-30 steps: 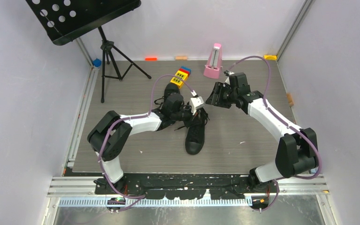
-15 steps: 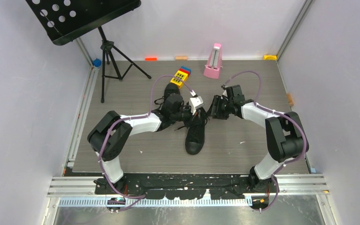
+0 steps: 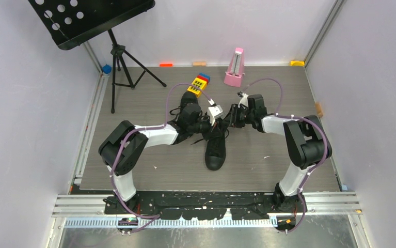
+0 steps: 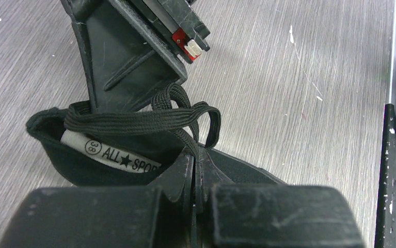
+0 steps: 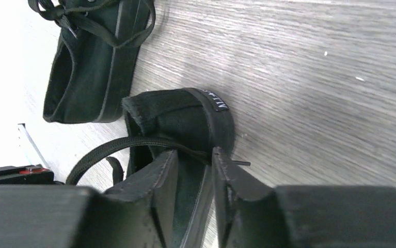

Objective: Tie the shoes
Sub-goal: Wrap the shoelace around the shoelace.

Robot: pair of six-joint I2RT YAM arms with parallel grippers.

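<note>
**Evidently both grippers meet at one shoe's heel**

Left gripper (image 4: 193,168) is pinched tight on a lace (image 4: 133,123), whose looped strands run down into its tips above the shoe (image 3: 215,152), mid-table (image 3: 288,165). Right gripper (image 5: 195,155) stands part-open, facing it closely. A strand crosses its gap at the heel, and no grip shows. The second shoe (image 5: 90,67) lies just beside, partly under the left arm. Metronome (image 3: 234,67), yellow toy (image 3: 198,85) and music stand (image 3: 95,20) sit well behind.

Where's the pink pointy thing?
In the top view, the pink metronome stands near the back wall, just right of the yellow toy.
</note>
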